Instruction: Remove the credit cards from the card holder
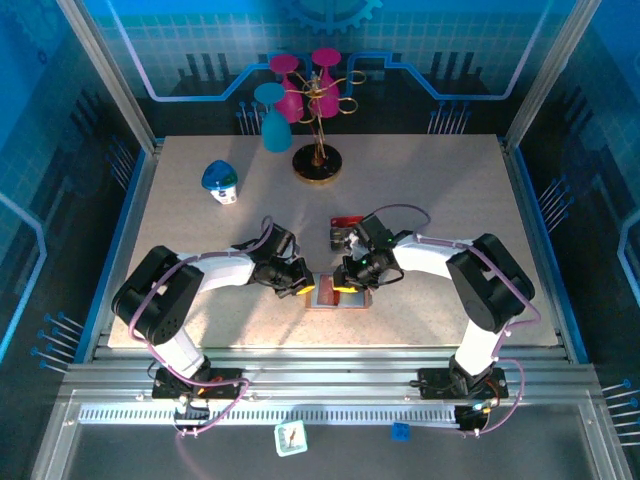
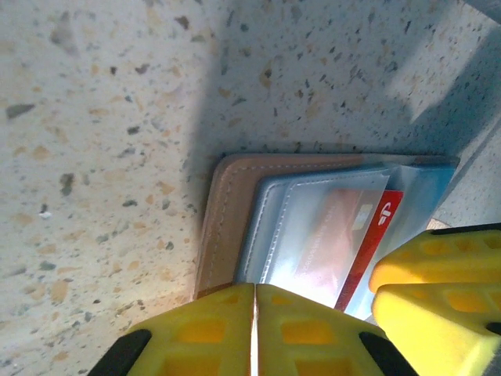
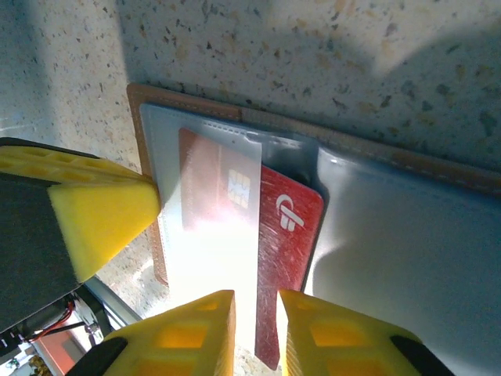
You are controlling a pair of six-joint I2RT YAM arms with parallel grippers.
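Near the table's front middle, the card holder lies open, the shut L gripper at its left edge. Red card half out, between slightly parted R gripper jaws. Should be clamped, pulled straight, w/ holder pressed flat.

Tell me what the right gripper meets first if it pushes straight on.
The red card, sticking out of the card holder's clear pocket. Its near end lies between the right gripper's fingertips, though the height above it is unclear.

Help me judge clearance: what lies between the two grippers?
The card holder, a red credit card poking from its pocket, shown in top external and left wrist views.
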